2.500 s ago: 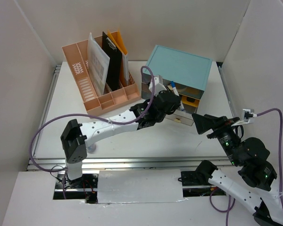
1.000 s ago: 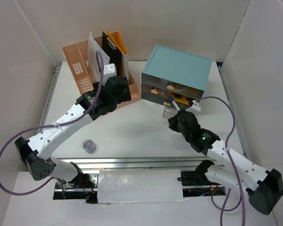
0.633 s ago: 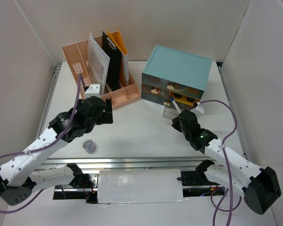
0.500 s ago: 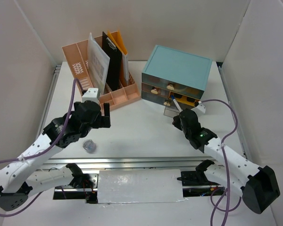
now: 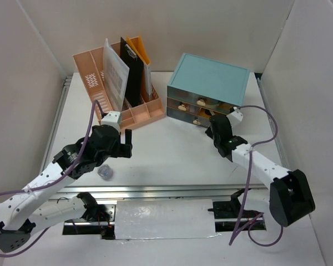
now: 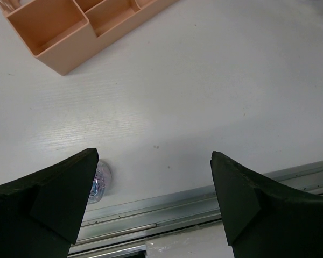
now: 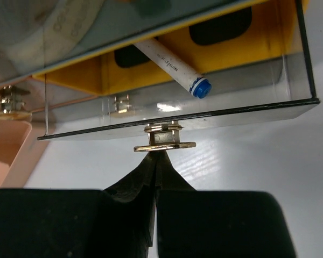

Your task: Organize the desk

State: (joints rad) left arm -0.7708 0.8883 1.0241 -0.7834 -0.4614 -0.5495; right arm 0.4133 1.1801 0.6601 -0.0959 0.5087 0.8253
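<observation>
Likely pushing drawer in at knob with right gripper, jaws together, empty. Holding left gripper spread wide, empty. Next: pushing straight far.

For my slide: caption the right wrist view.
Shut right gripper touches the brass knob of the clear drawer; white marker inside.
</observation>
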